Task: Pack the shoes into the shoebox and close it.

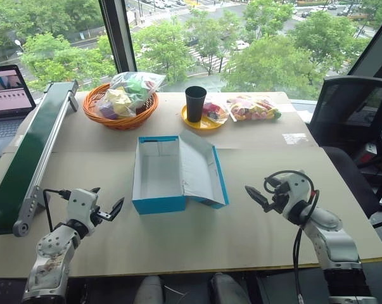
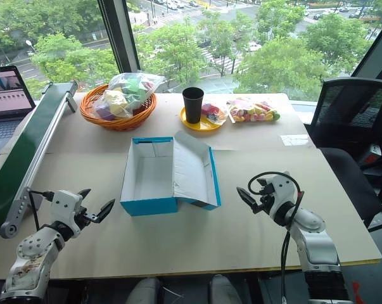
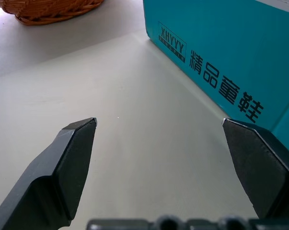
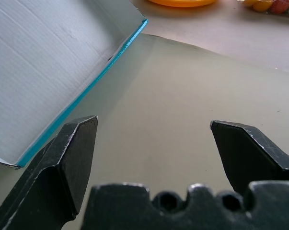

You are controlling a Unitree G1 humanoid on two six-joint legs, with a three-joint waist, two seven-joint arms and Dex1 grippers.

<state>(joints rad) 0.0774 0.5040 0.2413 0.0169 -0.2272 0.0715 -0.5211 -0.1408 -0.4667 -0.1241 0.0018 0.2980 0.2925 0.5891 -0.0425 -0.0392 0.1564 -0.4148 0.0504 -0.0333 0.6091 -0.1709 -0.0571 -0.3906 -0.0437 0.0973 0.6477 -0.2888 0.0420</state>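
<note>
The bright blue rectangular cardboard shoebox (image 1: 158, 204) stands open on the pale tabletop (image 1: 197, 240) with its white inside bare, and its hinged lid (image 1: 202, 170) is thrown back to the right, leaning up at a slant. The floor of the box just behind its near wall is hidden from the head camera by that wall. In the left wrist view the box's blue side wall is cut off at the frame edge, but its black lettering can be read in full.

The box lies between the two grippers and a little beyond them. The left gripper (image 1: 106, 212) hovers near the box's near left corner, its two black fingers spread wide with nothing between them; the blue wall lies just beside its inner finger (image 3: 259, 167). The right gripper (image 1: 261, 197) hovers to the right of the lid, its jaws likewise released and empty, with the lid's white underside and blue edge just beyond its inner finger (image 4: 70, 158).

Well beyond both grippers, at the far side of the table, a round orange wicker basket (image 1: 120, 118) holds a clear plastic bag of coloured items (image 1: 130, 90) that are hard to make out. A yellow round plate (image 1: 202, 123) carries a black cup (image 1: 195, 103) and a small clear packet, and beside it lies a clear bag of small coloured pieces (image 1: 254, 109).
</note>
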